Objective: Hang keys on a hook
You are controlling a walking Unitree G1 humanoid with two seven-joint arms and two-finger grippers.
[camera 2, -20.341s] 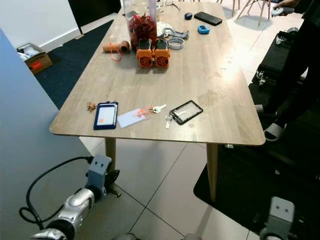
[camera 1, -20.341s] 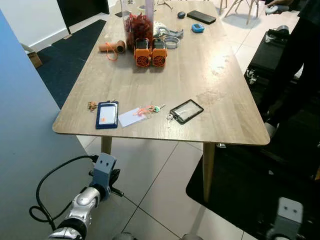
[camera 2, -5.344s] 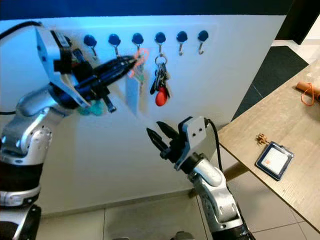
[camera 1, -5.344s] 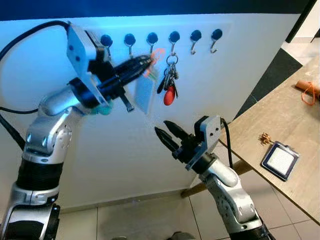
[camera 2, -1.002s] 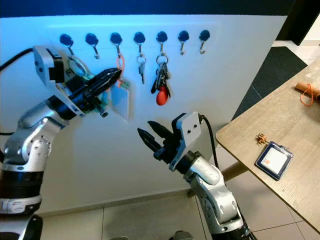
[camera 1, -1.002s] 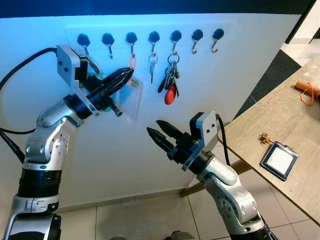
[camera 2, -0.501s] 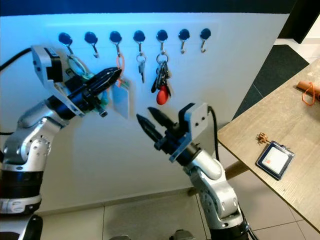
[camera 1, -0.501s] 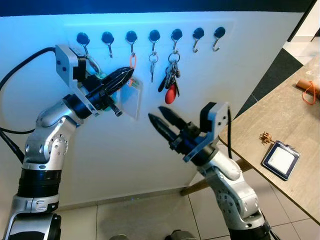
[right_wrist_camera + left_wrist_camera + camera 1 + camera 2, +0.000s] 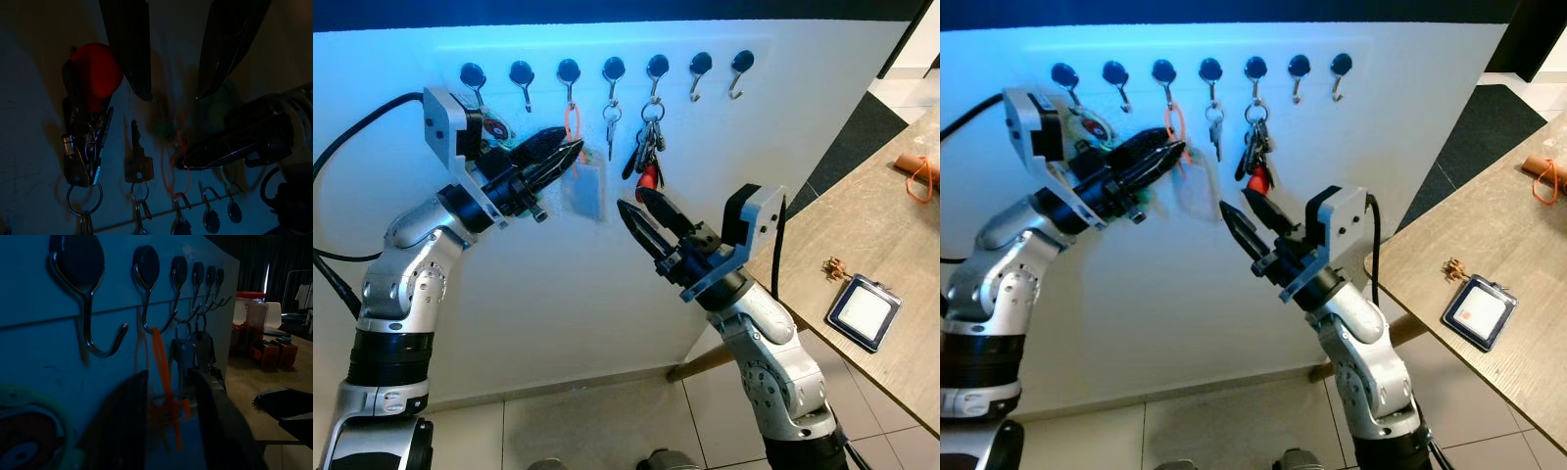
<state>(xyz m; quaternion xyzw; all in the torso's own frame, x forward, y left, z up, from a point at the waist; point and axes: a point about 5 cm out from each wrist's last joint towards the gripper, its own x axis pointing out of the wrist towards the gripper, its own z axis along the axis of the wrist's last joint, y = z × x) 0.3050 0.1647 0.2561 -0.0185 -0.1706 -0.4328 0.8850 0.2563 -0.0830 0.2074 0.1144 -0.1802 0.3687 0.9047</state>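
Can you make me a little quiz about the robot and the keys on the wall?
1. True or false: the orange loop hangs on a hook.
2. How many hooks are on the wall?
3. Which arm's jaws are nearest the red fob? A: left. B: right.

Key:
1. True.
2. Seven.
3. B, the right gripper, its jaws open.

7 hooks (image 9: 613, 70); 3 key sets (image 9: 646, 157); 2 grippers (image 9: 641, 217).
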